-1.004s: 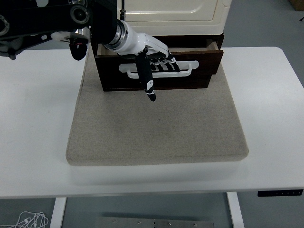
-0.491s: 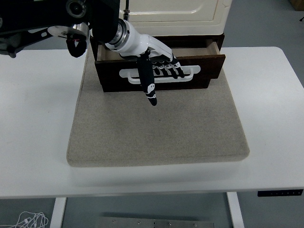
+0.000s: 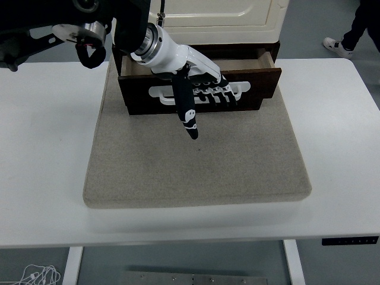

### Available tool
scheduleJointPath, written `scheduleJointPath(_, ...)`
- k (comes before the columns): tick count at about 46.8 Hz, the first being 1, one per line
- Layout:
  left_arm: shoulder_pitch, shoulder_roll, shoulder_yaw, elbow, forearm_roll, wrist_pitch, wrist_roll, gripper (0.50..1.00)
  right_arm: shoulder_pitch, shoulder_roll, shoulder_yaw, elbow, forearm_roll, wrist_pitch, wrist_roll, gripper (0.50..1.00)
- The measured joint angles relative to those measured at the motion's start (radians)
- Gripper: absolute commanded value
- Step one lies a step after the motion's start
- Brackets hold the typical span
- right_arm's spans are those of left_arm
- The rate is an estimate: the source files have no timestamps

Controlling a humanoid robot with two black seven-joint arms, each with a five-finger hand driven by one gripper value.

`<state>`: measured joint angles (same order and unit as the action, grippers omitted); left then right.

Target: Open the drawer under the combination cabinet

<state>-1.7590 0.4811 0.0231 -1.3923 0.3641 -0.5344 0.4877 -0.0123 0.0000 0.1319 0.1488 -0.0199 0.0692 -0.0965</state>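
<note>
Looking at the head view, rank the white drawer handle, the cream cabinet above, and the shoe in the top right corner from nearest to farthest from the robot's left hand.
1. White drawer handle: the left hand has its open fingers just in front of it.
2. Cream cabinet: just behind the hand.
3. Shoe: far right, on the floor past the table.

Front of drawer: the beige mat [image 3: 196,172] lies bare from the drawer face to the table's near edge.
Handle: the white handle [image 3: 199,94] on the dark drawer [image 3: 261,89] is free, the left hand's fingers out of the slot and just in front of it.
Behind: the cream cabinet [image 3: 219,18] blocks the rear.
Sides: the white table [image 3: 41,148] is open left and right.
</note>
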Motion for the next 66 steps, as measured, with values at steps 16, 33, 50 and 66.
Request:
scheduleJointPath(16,0.009,0.012,-0.087,-0.017,-0.058,-0.044,-0.014,1.0,0.0,0.0,0.0,0.0,0.0,0.0,0.0,0.926)
scheduleJointPath(33,0.025,0.005,-0.395,0.044,-0.062,0.014,-0.301,1.0,0.0,0.0,0.0,0.0,0.0,0.0,0.0,0.926)
scheduleJointPath(50,0.033,0.016,-0.733,0.206,-0.067,0.356,-0.558,1.0,0.0,0.0,0.0,0.0,0.0,0.0,0.0,0.926)
scheduleJointPath(66,0.034,0.134,-0.892,0.6,-0.086,0.53,-0.618,1.0,0.0,0.0,0.0,0.0,0.0,0.0,0.0,0.926)
